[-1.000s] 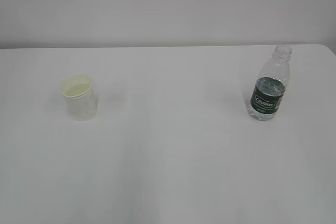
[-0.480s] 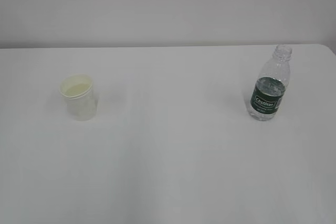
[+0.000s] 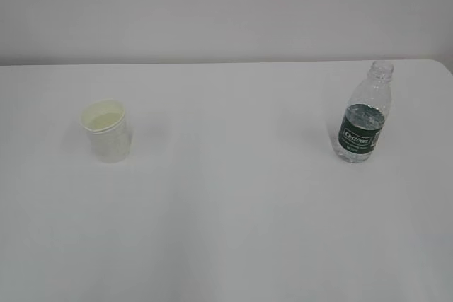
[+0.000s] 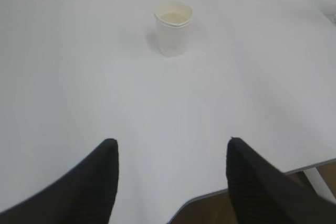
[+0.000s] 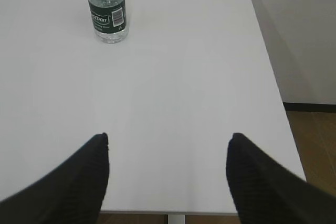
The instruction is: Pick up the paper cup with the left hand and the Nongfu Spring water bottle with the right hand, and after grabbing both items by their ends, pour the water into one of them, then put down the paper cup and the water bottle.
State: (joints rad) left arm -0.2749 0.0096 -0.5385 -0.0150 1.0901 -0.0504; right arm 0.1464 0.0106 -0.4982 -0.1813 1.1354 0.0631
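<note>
The white paper cup (image 3: 107,131) stands upright on the left of the white table (image 3: 233,196), and the left wrist view shows the cup (image 4: 172,27) far ahead. The C'estbon water bottle (image 3: 364,114), clear with a dark green label and no cap, stands upright on the right; in the right wrist view the bottle (image 5: 107,9) is far ahead and to the left. My left gripper (image 4: 170,148) is open and holds nothing, hanging over the table's near edge. My right gripper (image 5: 169,142) is open too, nothing between its fingers. Neither arm shows in the exterior view.
The table's near edge (image 4: 252,179) runs just under the left gripper, with brown floor beyond. The table's right edge (image 5: 273,87) drops to a wall and floor close to the right gripper. A pale wall (image 3: 226,12) stands behind the table.
</note>
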